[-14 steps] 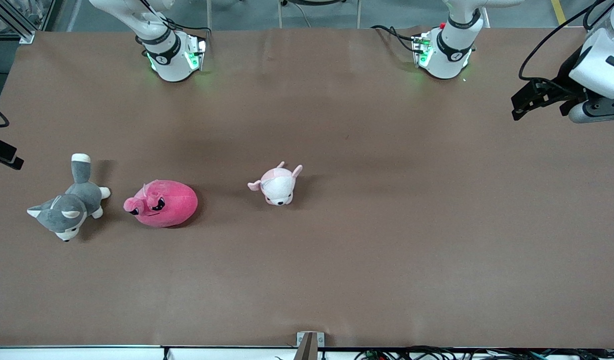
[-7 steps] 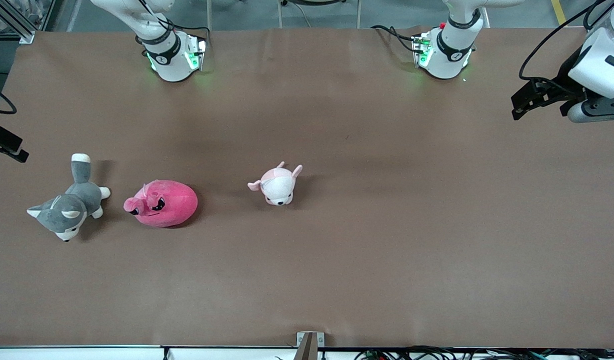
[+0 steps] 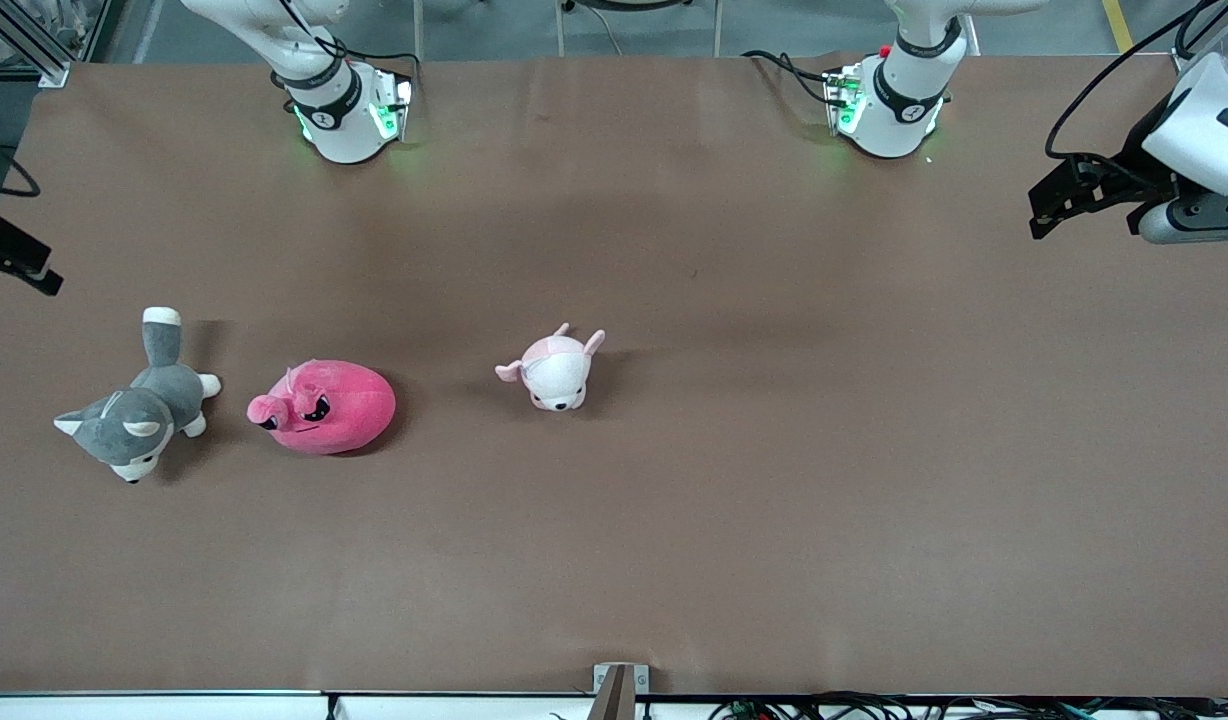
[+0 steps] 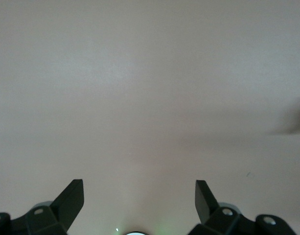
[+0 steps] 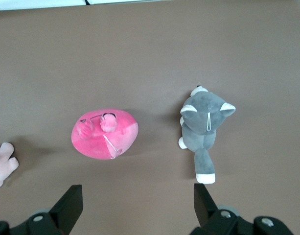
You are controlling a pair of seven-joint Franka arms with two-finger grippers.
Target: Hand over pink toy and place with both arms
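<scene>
**Both tools released, pink toy on the tabletop at the right arm's end**

- The pink toy (image 3: 324, 407) lies flat on the tabletop (image 3: 774, 450), between a grey plush dog (image 3: 139, 410) and a small pale pink plush (image 3: 554, 370). It touches neither.
- The right tool (image 5: 137, 203) is up in the air with its fingers spread and nothing between them. The pink toy and the grey dog both sit below it and a little ahead of its fingertips.
- The left tool (image 4: 139, 196) is also spread and holds nothing. It hangs over bare tabletop at its own arm's end, well apart from all three toys.
- On the step in hand, we judge this fits two stages: the toy waiting for the right arm's pick, or the toy already set down with both arms drawn off. We can't settle which.
- Any grasp on the toy calls for a wide opening centred over its round, soft body, clear of the dog.
- The front view gives the row of toys and both arms' spacing, but the right tool is barely in frame. The right wrist view shows the finger gap and the toy under it. The left wrist view shows only tabletop.
</scene>
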